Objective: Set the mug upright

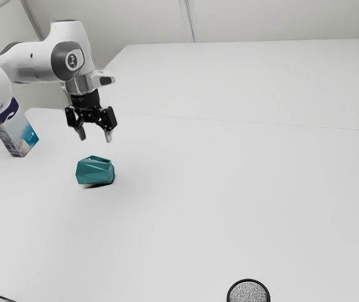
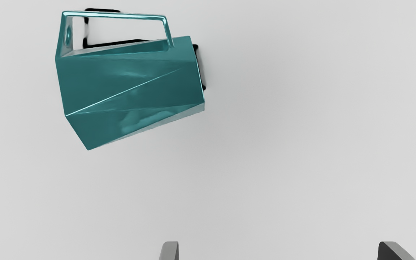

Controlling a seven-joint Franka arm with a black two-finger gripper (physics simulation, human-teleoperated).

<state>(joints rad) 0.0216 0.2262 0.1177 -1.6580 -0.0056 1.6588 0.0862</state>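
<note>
Remotely, I am hovering the pincer [image 1: 95, 136], its fingers [image 2: 170, 251] spread, over a white tabletop [image 1: 217, 201] where a teal mug [image 2: 132, 83] is lying on its side.

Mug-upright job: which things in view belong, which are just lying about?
Job:
teal mug, on its side
hand, open, not touching it

Lying about:
blue-and-white carton, exterior view's left
grey disc with black rim, exterior view's bottom edge
</note>
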